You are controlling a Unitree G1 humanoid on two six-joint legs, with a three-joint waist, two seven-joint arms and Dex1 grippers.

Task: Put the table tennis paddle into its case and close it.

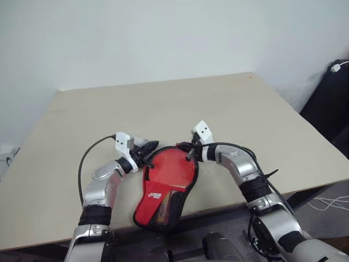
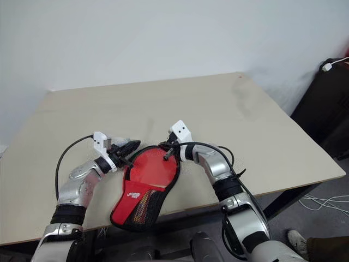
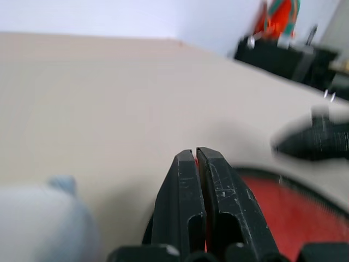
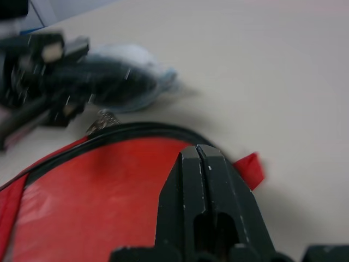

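The case (image 1: 159, 203), red with a black mesh panel and a white logo, lies at the table's near edge with its narrow end hanging over. Inside its black rim shows its own red face. My left gripper (image 1: 148, 153) is shut above the case's upper left rim, and a red sliver shows between its fingers (image 3: 215, 185). My right gripper (image 1: 189, 153) is shut at the top right rim, where a small red tab (image 4: 250, 170) sticks out beside its fingers (image 4: 215, 180). A metal zip pull (image 4: 100, 123) sits on the rim between the two grippers.
A whitish-blue fluffy ball (image 4: 136, 68) rests on the table (image 1: 218, 109) just behind the left gripper. A black bag (image 1: 334, 103) stands off the table's right side, with cables (image 1: 327, 203) on the floor. Beige tabletop stretches beyond the case.
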